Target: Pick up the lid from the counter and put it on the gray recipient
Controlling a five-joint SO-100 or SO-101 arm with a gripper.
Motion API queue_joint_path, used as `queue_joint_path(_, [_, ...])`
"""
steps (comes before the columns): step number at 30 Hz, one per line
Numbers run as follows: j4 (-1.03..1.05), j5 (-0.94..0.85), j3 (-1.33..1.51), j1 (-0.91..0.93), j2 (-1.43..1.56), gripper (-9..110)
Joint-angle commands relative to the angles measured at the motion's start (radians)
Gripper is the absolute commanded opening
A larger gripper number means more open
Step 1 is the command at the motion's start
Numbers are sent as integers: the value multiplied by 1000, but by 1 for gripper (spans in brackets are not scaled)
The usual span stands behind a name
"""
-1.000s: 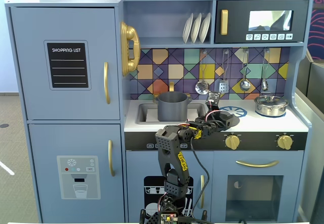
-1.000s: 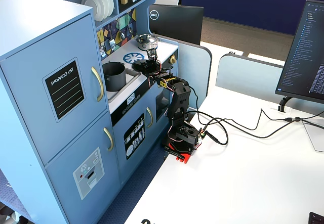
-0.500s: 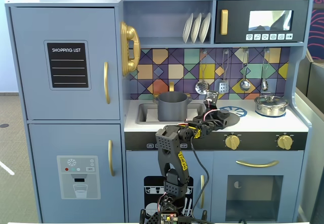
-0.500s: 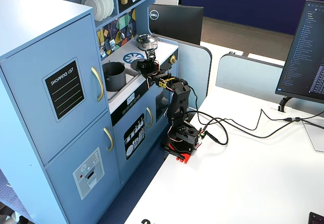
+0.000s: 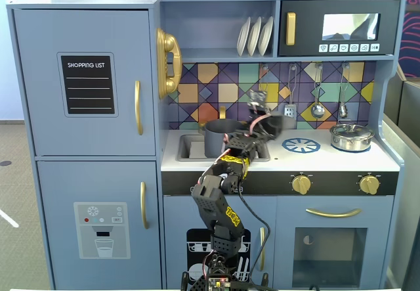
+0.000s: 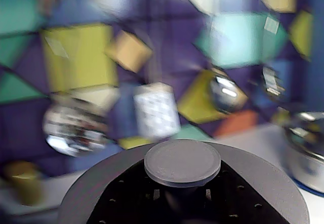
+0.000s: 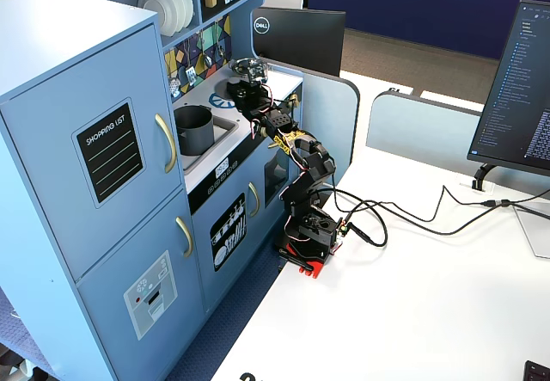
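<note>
The gray recipient [image 5: 219,138] is a matte dark-gray straight-sided pot standing in the sink [image 5: 191,148] of a blue toy kitchen [image 5: 85,173]; in a fixed view its open top [image 7: 194,128] shows no cover. The lid [image 6: 182,162] is a flat, round, matte dark-gray disc with a small round central knob; the wrist view has it filling the lower frame, lifted off the counter and held by the knob in the gripper [image 5: 270,124], whose jaws are closed on it, just right of the pot and above the white countertop [image 5: 275,159]. The black arm [image 5: 220,205] rises from its base on the white table [image 7: 430,295] in front of the cabinet door under the sink and reaches over the counter edge. Right of the lid sit a blue burner ring [image 5: 301,145] and a shiny silver pot [image 5: 352,136] with its own cover. Behind hang utensils against a multicoloured geometric backsplash [image 5: 216,84]; white plates [image 5: 254,35] stand on the shelf beside a toy microwave [image 5: 341,27]. A Dell monitor [image 7: 296,39] stands behind the kitchen.
</note>
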Motion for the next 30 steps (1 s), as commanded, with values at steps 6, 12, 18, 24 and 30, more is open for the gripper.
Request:
queue_joint_path(6, [152, -2, -158, -209, 92, 0])
queue_joint_path(12, [156, -9, -156, -314, 49, 0])
queue_joint_path(18, [146, -28, -153, -377, 12, 0])
queue_joint_path(24, [106, -34, -153, -397, -49, 0])
queue_joint_path(30, [98, -34, -152, -400, -81, 0])
